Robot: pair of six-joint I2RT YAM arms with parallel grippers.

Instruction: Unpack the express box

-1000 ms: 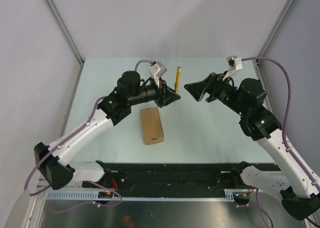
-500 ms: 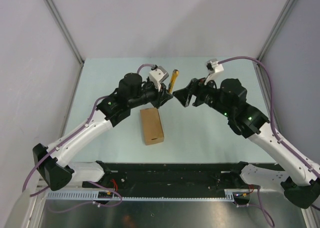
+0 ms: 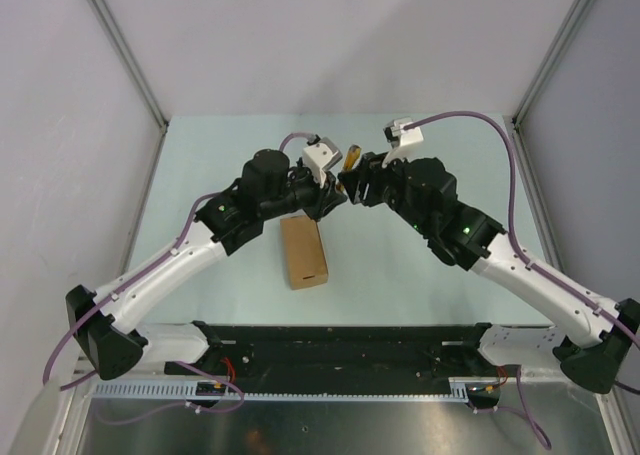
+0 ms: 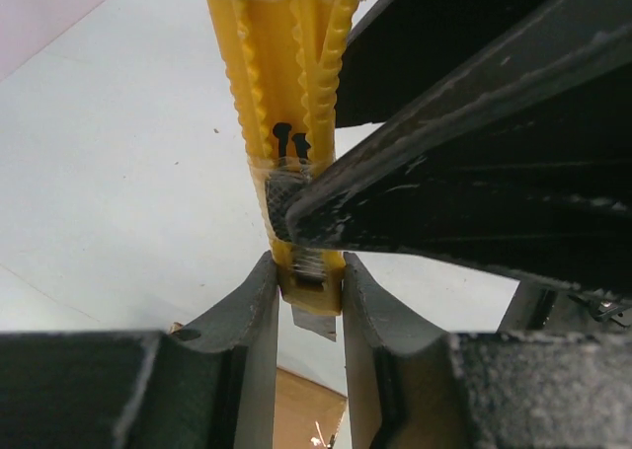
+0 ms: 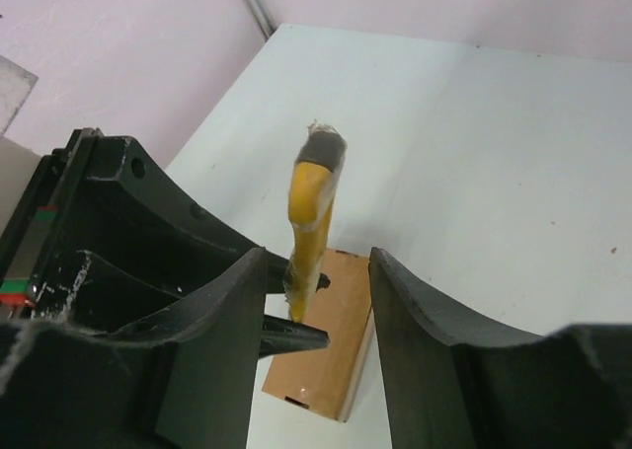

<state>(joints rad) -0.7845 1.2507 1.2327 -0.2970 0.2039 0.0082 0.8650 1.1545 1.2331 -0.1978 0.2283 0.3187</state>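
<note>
Left gripper (image 4: pixel 309 271) clamps a yellow knife (image 4: pixel 286 84) by its blade end. Right gripper (image 5: pixel 318 261) stands open, straddling the handle. Cardboard box (image 3: pixel 304 252) lies mid-counter (image 3: pixel 420 275), closed, contents hidden.

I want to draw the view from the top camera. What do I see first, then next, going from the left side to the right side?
From the left: left arm's base → express box → yellow utility knife → right arm's base.
</note>
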